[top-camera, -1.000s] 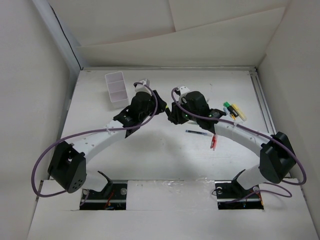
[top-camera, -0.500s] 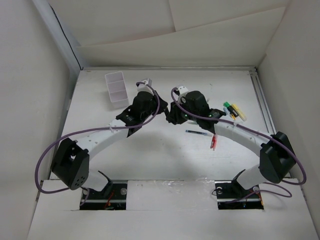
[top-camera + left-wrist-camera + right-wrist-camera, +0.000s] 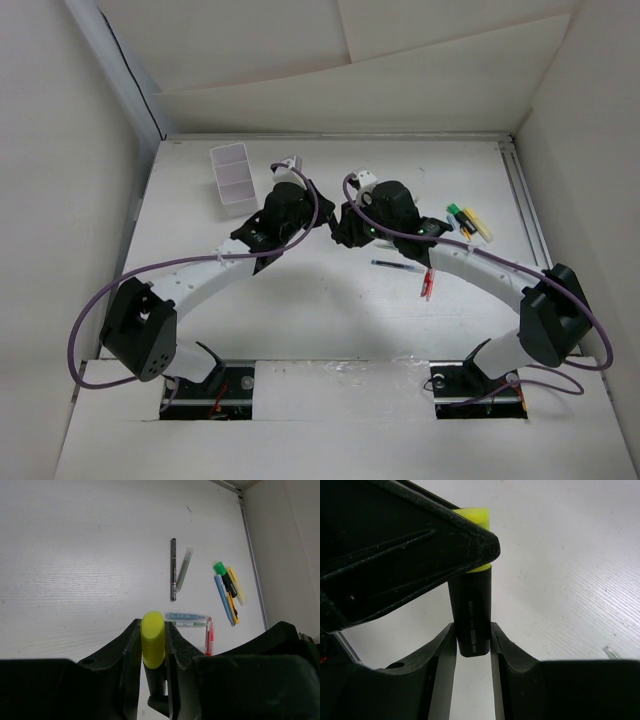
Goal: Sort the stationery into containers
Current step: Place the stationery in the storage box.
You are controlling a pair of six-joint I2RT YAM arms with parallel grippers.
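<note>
A highlighter with a black body (image 3: 471, 615) and a yellow cap (image 3: 152, 637) is held in the air between both grippers above the table's middle. My left gripper (image 3: 153, 640) is shut on the yellow cap. My right gripper (image 3: 472, 642) is shut on the black body's end. In the top view the two grippers meet, left gripper (image 3: 305, 205) and right gripper (image 3: 345, 225), and the highlighter is hidden there. The white three-compartment box (image 3: 233, 178) stands at the far left, beside the left wrist.
On the table lie two grey pens (image 3: 173, 569), a teal-blue pen (image 3: 186, 616), a red pen (image 3: 210, 636), and a cluster of green, yellow and blue pieces (image 3: 227, 587). In the top view they lie on both sides of the right arm, the cluster (image 3: 467, 222) near the right wall.
The left arm has shifted a little to the right and its gripper has edged closer to the right gripper. The right arm and the pens have not moved.
</note>
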